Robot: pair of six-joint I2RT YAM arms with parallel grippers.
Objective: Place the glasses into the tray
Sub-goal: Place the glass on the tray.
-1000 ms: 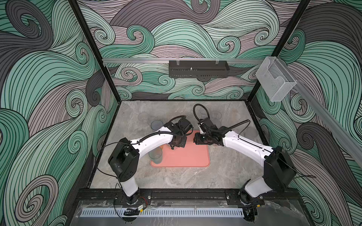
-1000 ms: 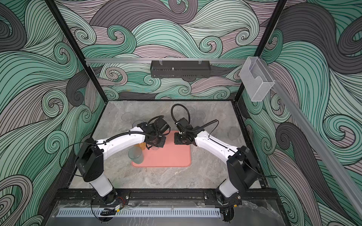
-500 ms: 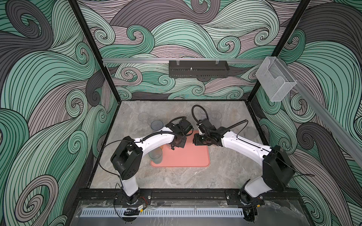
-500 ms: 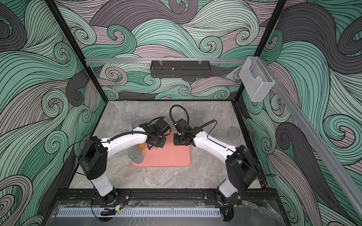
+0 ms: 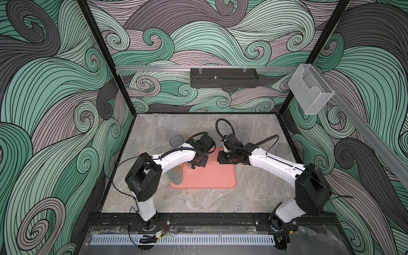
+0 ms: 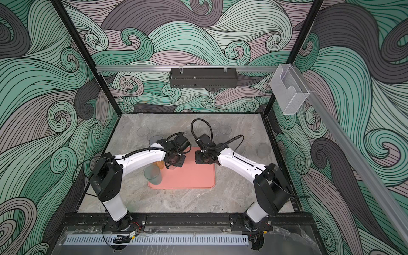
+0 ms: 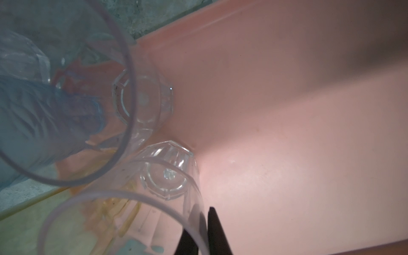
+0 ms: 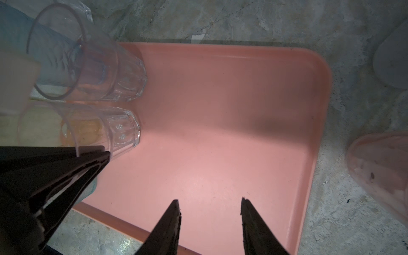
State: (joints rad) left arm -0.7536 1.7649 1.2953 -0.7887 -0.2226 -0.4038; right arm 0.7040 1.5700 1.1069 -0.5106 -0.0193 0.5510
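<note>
The salmon-pink tray (image 5: 212,176) (image 6: 194,176) lies mid-table. Along its left side stand a tall blue-grey glass (image 5: 175,174) (image 6: 152,174), an orange one (image 6: 159,164) and two clear faceted tumblers. My left gripper (image 7: 203,209) (image 5: 194,165) is shut on the wall of the nearer clear tumbler (image 7: 167,174) (image 8: 119,132), one finger inside and one outside. That tumbler's base rests on the tray floor (image 7: 287,132). The other clear tumbler (image 7: 143,99) (image 8: 114,72) stands beside it. My right gripper (image 8: 209,199) (image 5: 220,159) hangs open over bare tray (image 8: 220,110), holding nothing.
More glasses stand on the marble table: a blue-grey one (image 5: 176,141) and a clear one (image 5: 161,131) at the back left, clear ones at the back right (image 5: 242,130) and right (image 5: 283,149). A pink tumbler (image 8: 379,172) stands just off the tray's right edge.
The left arm's elbow has shifted slightly to the right, its gripper staying at the clear tumbler. The right arm has hardly moved.
</note>
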